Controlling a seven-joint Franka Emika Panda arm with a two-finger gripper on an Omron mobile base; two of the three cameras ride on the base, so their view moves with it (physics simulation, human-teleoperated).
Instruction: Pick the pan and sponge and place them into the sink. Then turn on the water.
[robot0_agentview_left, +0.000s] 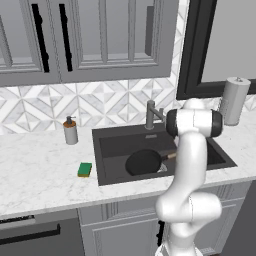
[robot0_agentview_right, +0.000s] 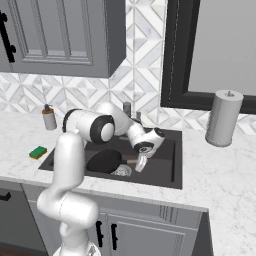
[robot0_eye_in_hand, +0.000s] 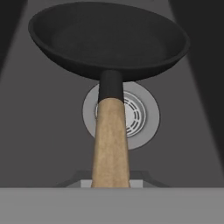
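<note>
the pan is hanging low inside the sink, at the centre of the left base view, its black bowl over the round drain in the hand view. the hand is clamping the pan's wooden handle, jaws closed on it. the first placement looks nearly finished; next the hand should be lowering the pan to the basin floor and letting go. the sponge is lying on the table just left of the sink, waiting. the faucet is standing behind the basin, with no water running.
</note>
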